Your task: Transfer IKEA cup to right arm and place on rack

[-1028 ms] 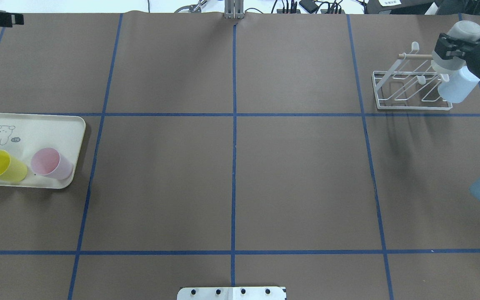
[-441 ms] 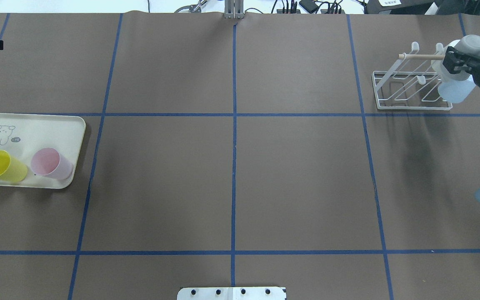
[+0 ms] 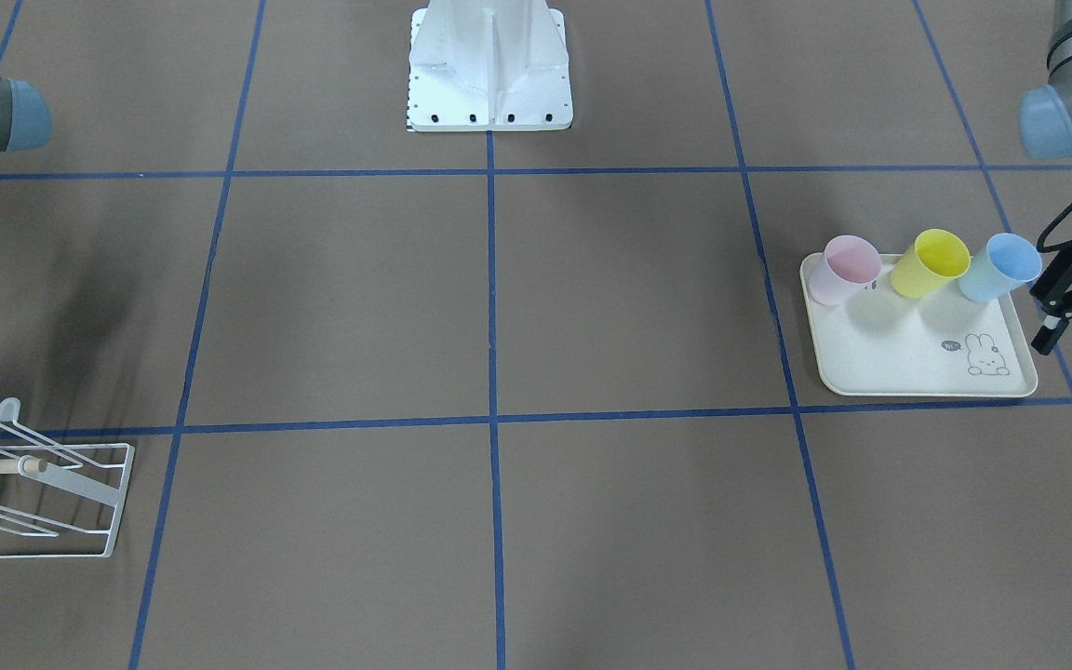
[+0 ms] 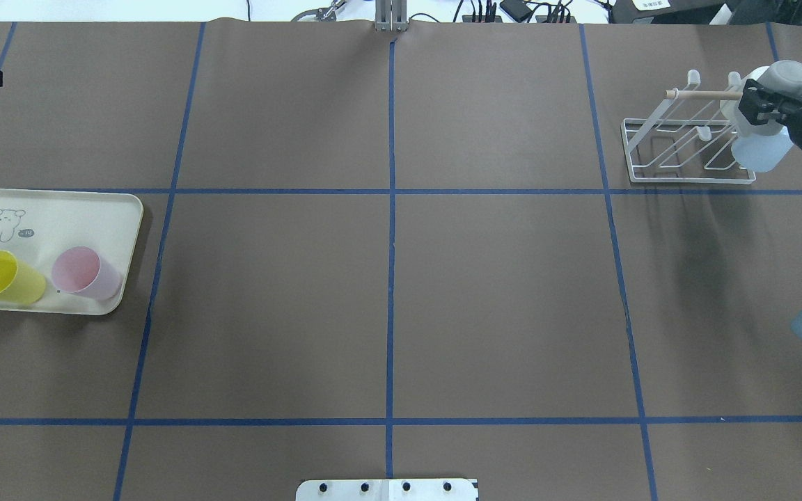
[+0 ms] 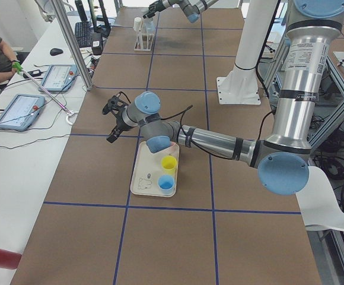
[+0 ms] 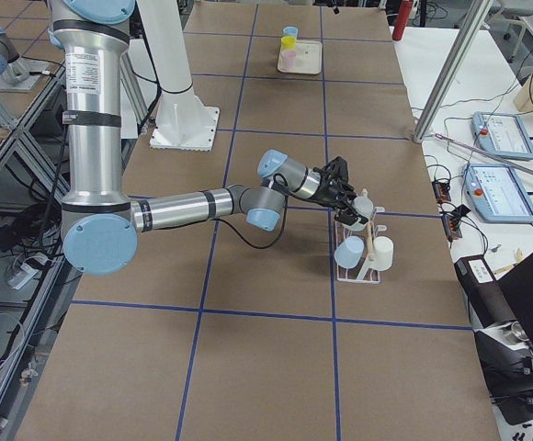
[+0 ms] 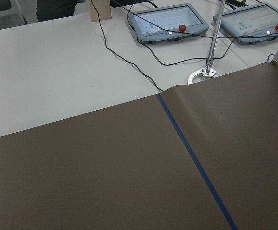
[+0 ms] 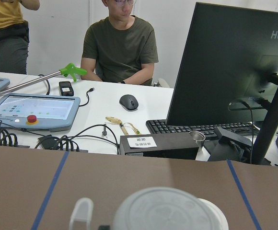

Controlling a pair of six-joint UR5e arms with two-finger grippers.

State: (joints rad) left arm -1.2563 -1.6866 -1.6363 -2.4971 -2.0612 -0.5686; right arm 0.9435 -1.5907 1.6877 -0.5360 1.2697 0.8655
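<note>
Placing now: right jaws pinch the IKEA cup [image 4: 787, 75] over the rack [image 4: 686, 181]. You should lower it onto the prong beneath them, then release.

Brown bench [image 4: 498, 292] with a blue tape grid; cream plastic tray [image 3: 890, 358] with a grey rabbit outline; pink plastic cup [image 3: 848, 268], yellow plastic cup [image 3: 936, 262], blue plastic cup [image 3: 1001, 265]; white wire rack [image 4: 686, 181]; whitish plastic cup [image 4: 784, 75].

One tray [image 3: 890, 358], three cups [image 3: 938, 262] on it, and one rack [image 4: 686, 142].
</note>
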